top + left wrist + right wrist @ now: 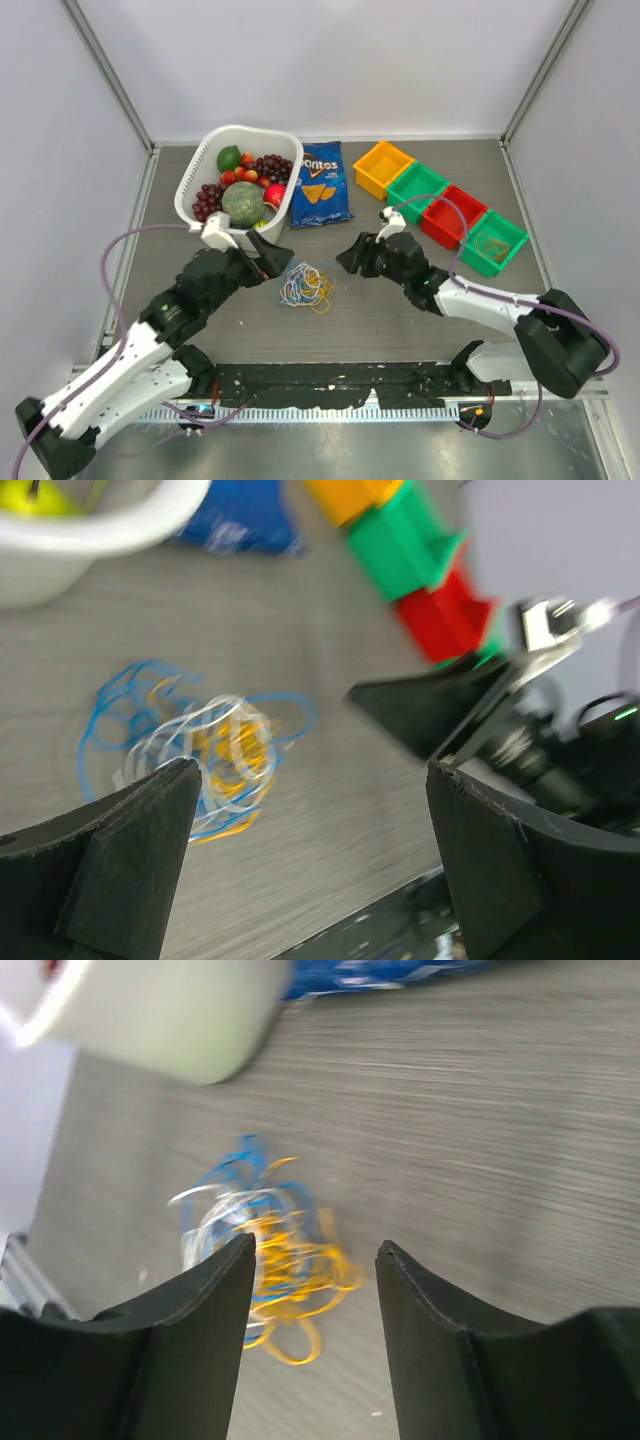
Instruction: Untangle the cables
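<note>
The cables (306,286) are a small tangled bundle of blue, white and yellow loops lying on the grey table between my two grippers. The bundle also shows in the left wrist view (200,745) and in the right wrist view (270,1250). My left gripper (276,254) is open and empty, just left of and above the bundle. My right gripper (350,257) is open and empty, just right of the bundle. Neither gripper touches the cables.
A white basket (196,185) of fruit stands at the back left. A blue Doritos bag (321,184) lies beside it. A row of bins, orange (383,168), green (417,187), red (453,215) and green (492,243), runs along the back right.
</note>
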You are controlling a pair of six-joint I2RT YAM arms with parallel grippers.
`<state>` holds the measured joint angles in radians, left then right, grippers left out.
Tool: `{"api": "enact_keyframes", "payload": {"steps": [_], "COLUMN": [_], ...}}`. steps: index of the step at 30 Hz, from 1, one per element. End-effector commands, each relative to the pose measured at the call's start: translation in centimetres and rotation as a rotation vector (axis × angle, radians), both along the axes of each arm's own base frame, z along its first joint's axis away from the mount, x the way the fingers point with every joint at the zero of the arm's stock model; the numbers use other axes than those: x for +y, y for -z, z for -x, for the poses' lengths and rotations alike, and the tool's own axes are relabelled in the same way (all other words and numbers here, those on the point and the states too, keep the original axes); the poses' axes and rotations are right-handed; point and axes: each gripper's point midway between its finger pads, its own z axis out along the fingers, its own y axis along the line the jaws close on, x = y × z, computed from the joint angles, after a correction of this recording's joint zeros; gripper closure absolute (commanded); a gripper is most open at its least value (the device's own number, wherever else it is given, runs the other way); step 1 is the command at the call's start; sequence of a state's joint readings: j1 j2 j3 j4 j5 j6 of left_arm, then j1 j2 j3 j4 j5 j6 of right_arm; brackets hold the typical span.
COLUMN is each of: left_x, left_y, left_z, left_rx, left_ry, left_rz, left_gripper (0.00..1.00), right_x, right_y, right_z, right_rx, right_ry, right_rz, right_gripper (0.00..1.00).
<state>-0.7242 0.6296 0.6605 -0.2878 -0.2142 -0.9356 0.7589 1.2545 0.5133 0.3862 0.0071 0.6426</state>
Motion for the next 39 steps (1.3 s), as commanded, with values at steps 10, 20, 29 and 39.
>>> {"api": "enact_keyframes", "payload": {"steps": [10, 20, 29, 39], "left_x": [-4.7, -4.8, -3.6, -0.7], "left_y": [13.2, 17.8, 22.8, 25.4], "left_z": [-2.6, -5.3, -5.3, -3.1], "left_rx": [0.264, 0.345, 0.456, 0.492], "left_ry": [0.160, 0.113, 0.031, -0.012], "left_rz": [-0.294, -0.476, -0.607, -0.645], "left_gripper": [0.00, 0.00, 0.02, 0.16], "right_x": [0.8, 3.0, 0.5, -7.8], "right_y": [2.9, 4.4, -0.6, -15.3], "right_z": [-1.4, -2.4, -0.2, 1.0], "right_rx": [0.155, 0.147, 0.053, -0.214], "right_ry": [-0.112, -0.090, -0.007, 0.203], "right_rz": [0.041, 0.166, 0.143, 0.149], "right_gripper": [0.41, 0.71, 0.99, 0.99]}}
